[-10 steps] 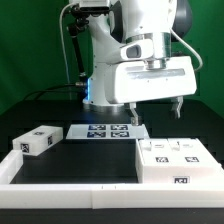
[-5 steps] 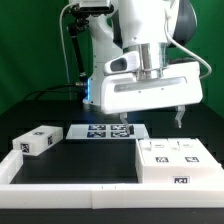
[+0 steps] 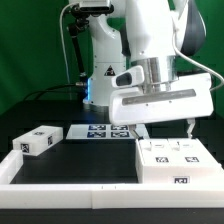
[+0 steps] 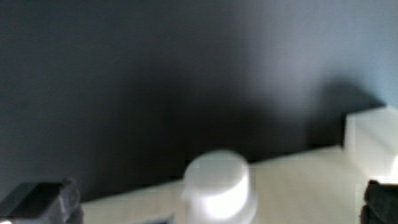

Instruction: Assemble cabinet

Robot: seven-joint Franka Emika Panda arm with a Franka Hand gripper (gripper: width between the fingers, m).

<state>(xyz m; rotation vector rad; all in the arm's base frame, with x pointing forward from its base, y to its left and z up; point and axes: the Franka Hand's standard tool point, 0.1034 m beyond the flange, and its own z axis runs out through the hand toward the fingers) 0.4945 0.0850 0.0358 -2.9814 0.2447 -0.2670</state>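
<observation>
Marker board (image 3: 95,132) on black table (image 3: 85,165), low white rim (image 3: 70,192), green backdrop (image 3: 30,50)

Blurred, a rounded white shape (image 4: 217,185) shows between the dark fingertips (image 4: 39,200) of wide-apart jaws.

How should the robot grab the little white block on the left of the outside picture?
Take the little white block around its middle, fingers on its two long sides, coming straight down from above. It lies flat on the black table, longer than wide, with nothing touching it, so both long sides look free, and the narrow way should fit the open gripper.
</observation>
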